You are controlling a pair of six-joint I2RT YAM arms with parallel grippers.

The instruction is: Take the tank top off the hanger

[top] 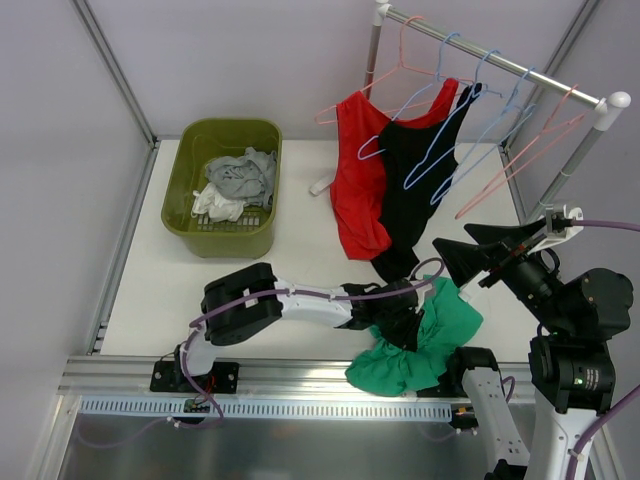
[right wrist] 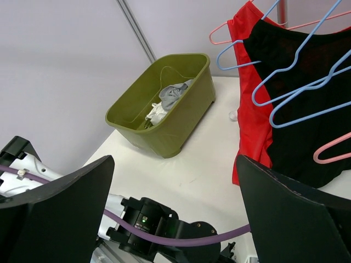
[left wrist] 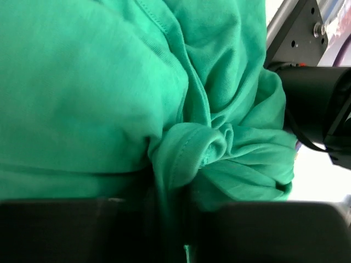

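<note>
A red tank top [top: 358, 180] and a black tank top [top: 420, 170] hang on hangers from the rail [top: 500, 60] at the back right. The right wrist view shows both, the red one [right wrist: 252, 109] and the black one [right wrist: 307, 126]. A crumpled green garment [top: 420, 340] lies at the table's near edge. My left gripper [top: 400, 315] is pressed into it. In the left wrist view a fold of green cloth [left wrist: 181, 148] runs down between its fingers, and the gripper [left wrist: 175, 230] is shut on it. My right gripper [top: 490, 255] hangs open above the table at the right, holding nothing [right wrist: 175, 213].
An olive basket [top: 228, 124] with grey and white clothes stands at the back left; its wall [right wrist: 181, 120] shows in the right wrist view. Several bare blue and pink hangers [top: 520, 150] hang on the rail. A white upright [top: 590, 140] carries the rail's right end.
</note>
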